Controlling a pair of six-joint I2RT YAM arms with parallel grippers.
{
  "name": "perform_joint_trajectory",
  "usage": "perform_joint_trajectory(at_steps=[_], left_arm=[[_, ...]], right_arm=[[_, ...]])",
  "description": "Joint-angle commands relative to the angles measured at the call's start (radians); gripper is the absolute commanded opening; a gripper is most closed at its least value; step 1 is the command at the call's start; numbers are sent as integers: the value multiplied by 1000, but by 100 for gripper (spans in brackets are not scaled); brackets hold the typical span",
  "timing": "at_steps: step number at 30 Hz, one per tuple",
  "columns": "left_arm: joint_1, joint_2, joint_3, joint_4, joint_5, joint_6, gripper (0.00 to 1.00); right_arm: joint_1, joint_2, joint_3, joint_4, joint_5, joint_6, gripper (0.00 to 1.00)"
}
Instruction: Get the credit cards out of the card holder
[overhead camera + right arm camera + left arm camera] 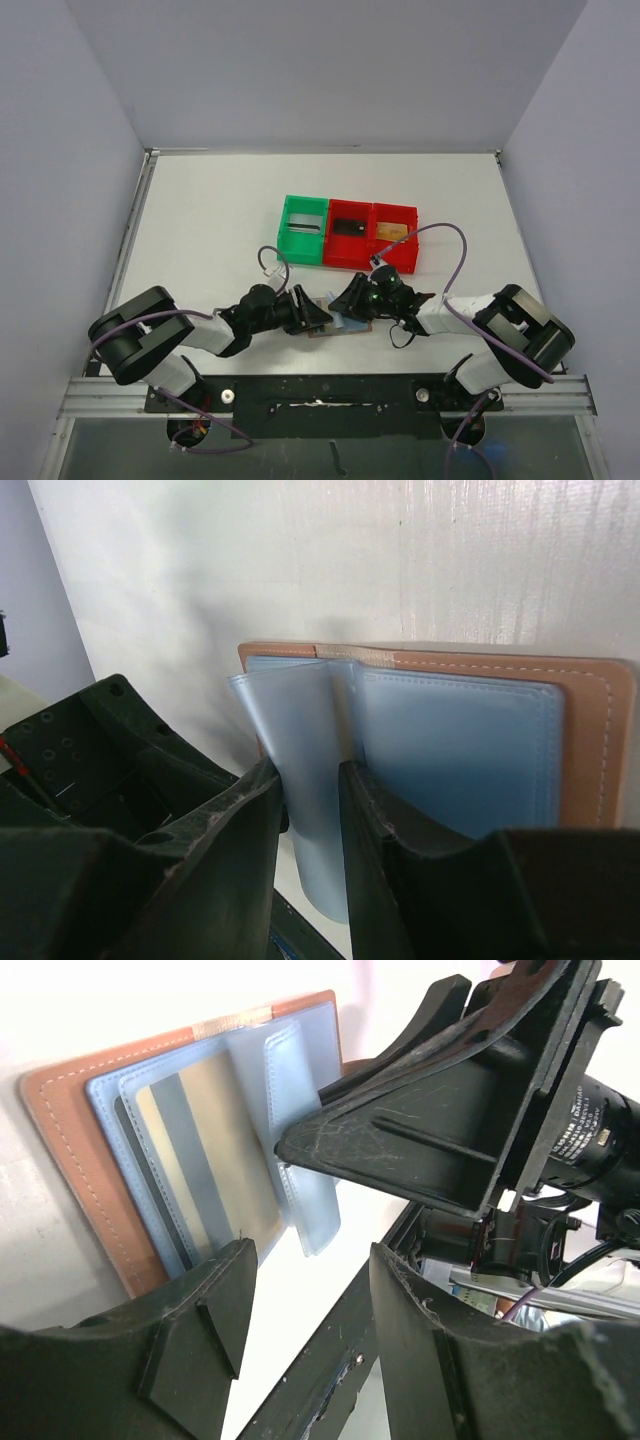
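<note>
Step in hand: exposing the cards. The holder (335, 322) lies open on the tabletop (200, 220). My right fingers (230, 840) pinch its blue flap (290, 720). My left fingers (210, 1310), half open and empty, hover at its edge. Next, I judge: grip the card (215, 1150).

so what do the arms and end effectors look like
The left arm and right arm have white links, bulky black joints and a purple cable looping alongside. The left end effector and right end effector are black, each with two scuffed, wedge-shaped fingers.
</note>
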Motion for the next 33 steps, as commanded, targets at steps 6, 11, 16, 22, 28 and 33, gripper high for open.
perform_joint_trajectory(at_steps=[6, 11, 16, 22, 28, 33], left_arm=[[-5, 28, 80, -4, 6, 58, 42], [-6, 44, 90, -16, 6, 62, 37], [-5, 55, 116, -78, 35, 100, 35], [-5, 73, 142, -106, 79, 154, 36], [-3, 87, 157, -57, 121, 201, 38], [-2, 134, 160, 37, 186, 195, 38]], right_arm=[[-8, -18, -1, 17, -5, -2, 30], [-13, -30, -2, -1, -4, -7, 31], [-15, -36, -5, -10, -8, -27, 31], [-16, -37, 8, -28, -17, -60, 31], [-18, -37, 7, -28, -50, -85, 31], [-21, -55, 4, -29, -64, -102, 33]])
